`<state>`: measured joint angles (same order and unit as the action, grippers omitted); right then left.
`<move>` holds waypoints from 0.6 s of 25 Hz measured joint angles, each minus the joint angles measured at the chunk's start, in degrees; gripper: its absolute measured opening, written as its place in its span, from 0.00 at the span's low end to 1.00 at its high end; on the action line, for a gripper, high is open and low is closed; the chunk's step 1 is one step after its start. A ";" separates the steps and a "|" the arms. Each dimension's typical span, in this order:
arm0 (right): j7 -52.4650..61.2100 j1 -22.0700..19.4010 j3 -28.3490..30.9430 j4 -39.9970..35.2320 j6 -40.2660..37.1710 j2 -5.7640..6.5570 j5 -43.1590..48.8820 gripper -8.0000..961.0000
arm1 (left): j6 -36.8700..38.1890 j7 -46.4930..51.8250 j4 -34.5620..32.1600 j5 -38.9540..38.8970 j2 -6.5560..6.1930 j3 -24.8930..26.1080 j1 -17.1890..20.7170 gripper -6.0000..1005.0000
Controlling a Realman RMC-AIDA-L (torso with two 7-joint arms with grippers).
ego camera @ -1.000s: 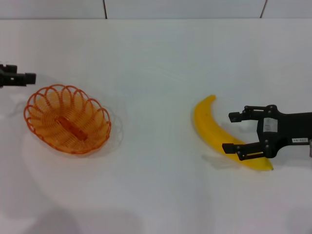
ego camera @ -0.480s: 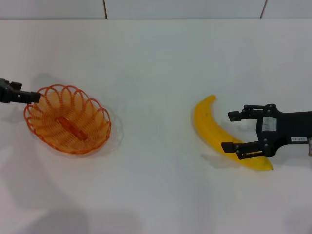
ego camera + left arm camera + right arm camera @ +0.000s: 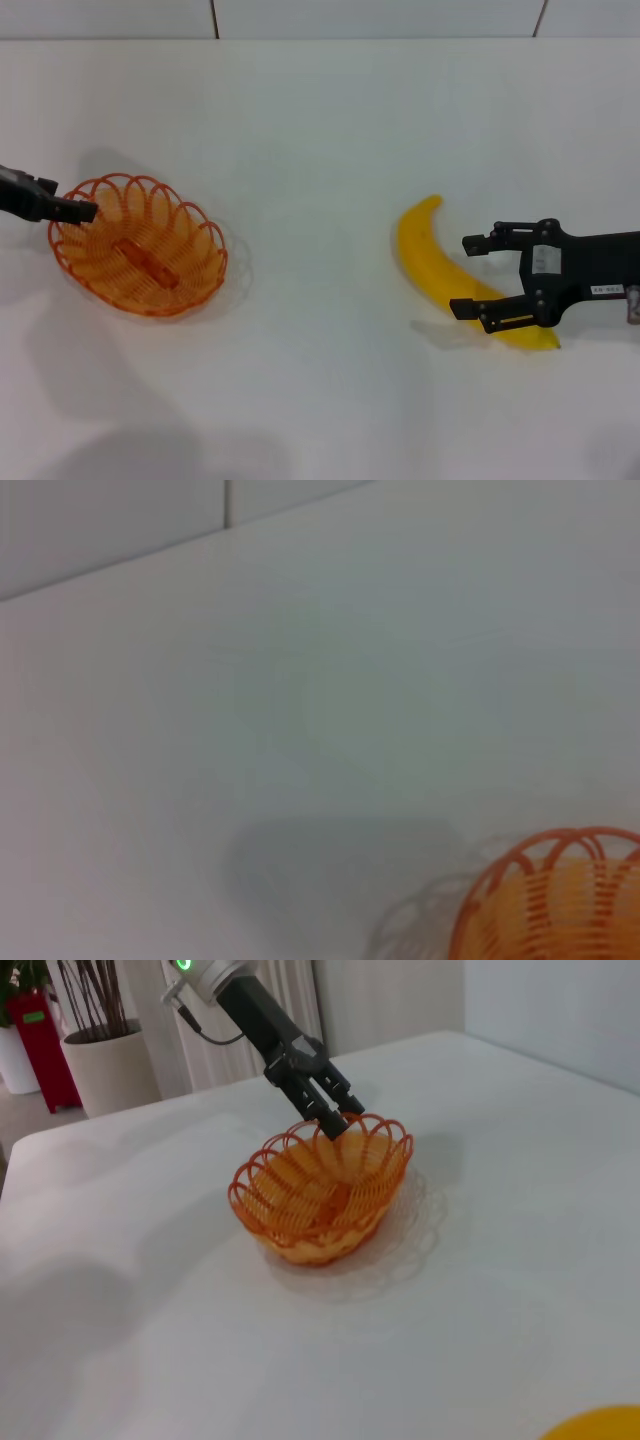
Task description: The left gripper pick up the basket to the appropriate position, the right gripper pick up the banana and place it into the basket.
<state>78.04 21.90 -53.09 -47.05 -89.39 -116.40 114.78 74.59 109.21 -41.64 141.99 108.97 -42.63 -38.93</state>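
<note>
Left gripper (image 3: 82, 211) reaches the basket (image 3: 138, 245) rim at frame left, fingers open; a firm pinch comes next. Right gripper (image 3: 478, 275), jaws spread, straddles the banana (image 3: 428, 255) at right

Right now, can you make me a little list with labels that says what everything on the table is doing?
basket: orange wire, sits on the white table, nothing inside
left claw: tips at the basket's rim, grip unclear
banana: yellow, lies flat on the table
right claw: open, fingers either side of the banana's lower half
banana in basket: not yet
</note>
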 joint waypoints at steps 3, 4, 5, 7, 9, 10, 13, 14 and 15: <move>0.06 0.19 0.00 0.09 0.00 -0.01 0.37 0.92 | -0.96 -0.35 0.82 0.15 0.14 -0.41 -0.52 0.65; 0.07 0.19 0.00 0.11 0.00 -0.02 0.37 0.92 | -1.32 -0.43 1.03 0.18 0.21 -0.69 -0.63 0.65; 0.07 0.20 0.00 0.13 0.00 -0.03 0.37 0.92 | -1.47 -0.58 1.05 0.19 0.29 -0.90 -0.67 0.64; 0.08 0.21 0.00 0.14 0.00 -0.03 0.37 0.92 | -1.88 -0.95 1.07 0.21 0.53 -1.29 -0.69 0.64; 0.09 0.22 0.00 0.14 0.00 -0.05 0.37 0.92 | -2.56 -1.10 1.10 0.21 0.71 -1.86 -0.71 0.64; 0.10 0.23 0.00 0.14 0.00 -0.05 0.37 0.92 | -2.80 -1.11 1.14 0.21 0.77 -2.13 -0.71 0.64; 0.09 0.25 0.00 0.23 0.01 -0.05 0.37 0.92 | -3.34 -1.11 1.45 0.20 0.99 -2.80 -0.79 0.63; 0.10 0.27 0.00 0.34 0.12 -0.05 0.37 0.92 | -3.62 -1.12 1.49 0.20 1.09 -2.84 -0.82 0.63; 0.10 0.30 0.00 0.49 0.30 -0.06 0.36 0.92 | -3.93 -1.14 1.52 0.22 1.20 -2.88 -0.84 0.63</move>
<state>78.13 22.20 -53.09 -46.56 -89.08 -116.46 115.14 70.66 108.07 -40.12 142.21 110.18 -45.50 -39.77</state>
